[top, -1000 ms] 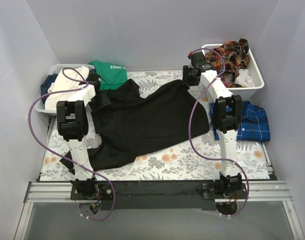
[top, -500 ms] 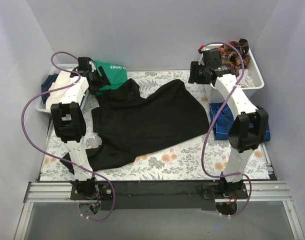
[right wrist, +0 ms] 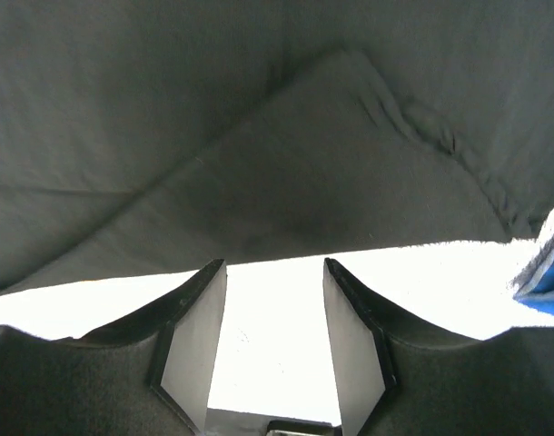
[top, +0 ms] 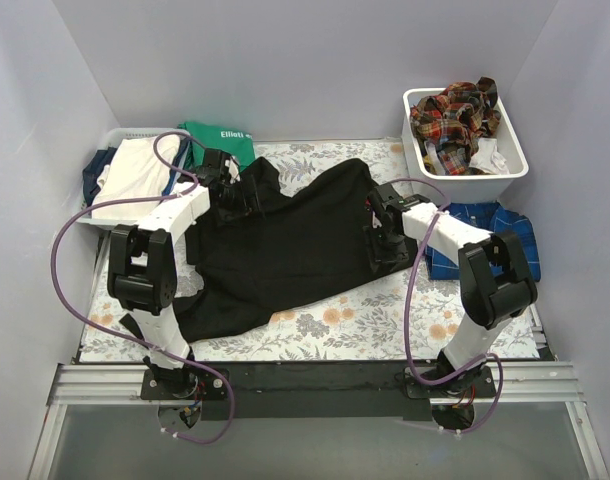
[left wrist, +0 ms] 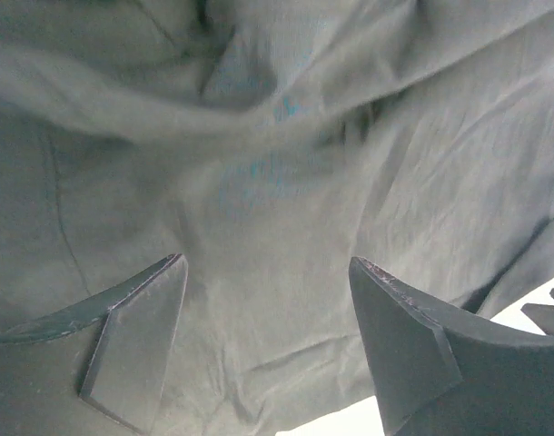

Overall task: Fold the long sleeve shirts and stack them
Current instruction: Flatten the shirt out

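Observation:
A large black long sleeve shirt (top: 285,250) lies spread and rumpled across the middle of the floral table. My left gripper (top: 235,195) hovers over its upper left part; in the left wrist view the gripper (left wrist: 266,268) is open with black cloth (left wrist: 277,163) below the fingertips and nothing pinched. My right gripper (top: 380,235) is low at the shirt's right edge; in the right wrist view the gripper (right wrist: 273,265) is open, with the shirt's hem (right wrist: 286,209) just ahead of the tips. A blue plaid shirt (top: 495,235) lies folded at the right. Red-orange plaid shirts (top: 455,112) fill the bin.
A white bin (top: 513,160) stands at the back right. A second bin (top: 105,140) with white and dark cloth sits at the back left. A green top with white lettering (top: 220,140) lies beside it. The blue plaid cloth (right wrist: 545,272) shows at the right wrist view's edge.
The right arm swung down from the bin onto the black shirt; the left rose and shifted across from beside the green top. Both grippers have opened wider.

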`<action>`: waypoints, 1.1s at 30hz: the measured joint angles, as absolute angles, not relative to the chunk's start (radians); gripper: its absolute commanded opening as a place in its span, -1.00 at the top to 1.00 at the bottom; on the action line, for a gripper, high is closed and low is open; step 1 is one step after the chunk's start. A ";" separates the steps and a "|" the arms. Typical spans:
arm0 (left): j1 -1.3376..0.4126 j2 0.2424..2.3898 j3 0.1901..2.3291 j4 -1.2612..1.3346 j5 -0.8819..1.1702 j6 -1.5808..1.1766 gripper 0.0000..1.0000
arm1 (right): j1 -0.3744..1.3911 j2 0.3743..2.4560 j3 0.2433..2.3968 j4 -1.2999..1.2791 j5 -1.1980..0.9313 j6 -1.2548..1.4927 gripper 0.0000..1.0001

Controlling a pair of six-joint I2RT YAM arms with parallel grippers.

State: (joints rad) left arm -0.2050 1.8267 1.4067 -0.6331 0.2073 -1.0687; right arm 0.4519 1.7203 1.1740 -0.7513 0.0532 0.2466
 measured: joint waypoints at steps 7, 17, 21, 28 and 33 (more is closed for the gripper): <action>-0.193 1.822 1.369 -0.619 0.219 -1.078 -0.43 | 0.445 1.716 1.163 -0.703 0.112 0.271 -0.08; -0.194 1.822 1.369 -0.616 0.229 -1.078 -0.43 | 0.445 1.812 1.250 -0.639 0.163 0.286 -0.10; -0.194 1.822 1.369 -0.616 0.231 -1.078 -0.43 | 0.445 1.875 1.283 -0.620 0.181 0.286 -0.04; -0.194 1.822 1.369 -0.617 0.233 -1.077 -0.43 | 0.444 1.909 1.302 -0.603 0.184 0.290 0.52; -0.194 1.824 1.367 -0.621 0.231 -1.077 -0.37 | 0.444 1.865 1.249 -0.596 0.191 0.305 0.74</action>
State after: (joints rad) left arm -0.1940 1.8240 1.3674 -0.6212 0.2306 -1.0775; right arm 0.4442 1.8648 1.2491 -0.5961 0.1905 0.3046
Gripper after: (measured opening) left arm 0.713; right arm 0.150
